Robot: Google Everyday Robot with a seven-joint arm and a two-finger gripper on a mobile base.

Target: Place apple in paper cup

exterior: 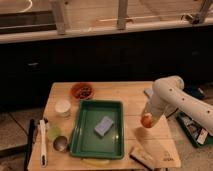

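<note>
The apple [146, 121] is a small orange-red fruit at the right side of the wooden table [125, 92]. My gripper [147, 118] hangs from the white arm [172, 95], points down at the apple from above and is shut on it, low over the table. The paper cup [63, 107] is short, wide and white. It stands upright at the table's left side, left of the green tray [85, 142] and far from the gripper.
A blue sponge [104, 125] lies in the tray. A red-brown bowl [82, 91] stands behind it. A pale green cup [53, 133], a metal cup [60, 143] and a white tool [42, 142] are at the front left. A brown paper bag [156, 150] lies at the front right.
</note>
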